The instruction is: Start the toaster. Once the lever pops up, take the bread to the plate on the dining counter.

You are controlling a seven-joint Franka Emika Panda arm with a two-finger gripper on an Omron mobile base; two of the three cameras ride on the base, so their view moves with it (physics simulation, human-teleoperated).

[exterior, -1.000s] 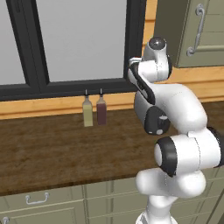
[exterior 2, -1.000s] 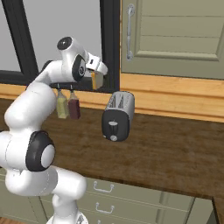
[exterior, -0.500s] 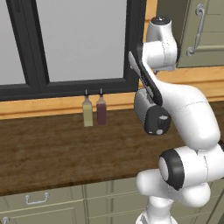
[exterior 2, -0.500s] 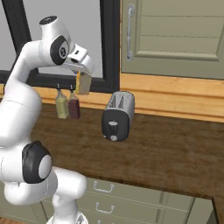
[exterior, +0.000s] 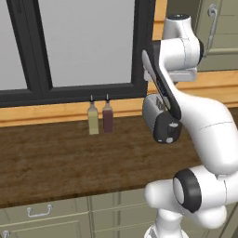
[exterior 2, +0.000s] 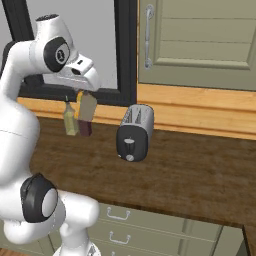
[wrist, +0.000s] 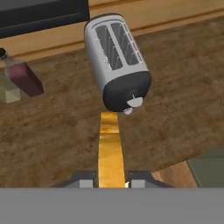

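Observation:
My gripper [exterior 2: 83,93] is shut on the bread [exterior 2: 88,106], a light tan slice that hangs below the hand, well above the dark wood worktop. In the hand view the bread [wrist: 109,148] shows edge-on between the fingertips of the gripper [wrist: 111,182]. The silver-grey toaster [exterior 2: 135,132] stands on the worktop to the right of the bread, its black end panel facing me. From the hand, the toaster [wrist: 116,59] lies ahead with both slots empty. I can make out the lever. The plate and the dining counter are out of view.
Two bottles [exterior 2: 76,124] stand against the wooden back ledge, behind and below the bread; the same bottles [exterior: 100,118] sit under a black-framed window [exterior: 83,46]. An olive wall cabinet [exterior 2: 200,40] hangs above the toaster. Drawers run below the worktop's front edge [exterior 2: 150,212].
The arm has reared up taller. The hand has carried the bread to the left and a little lower, away from the toaster. The toaster has not moved.

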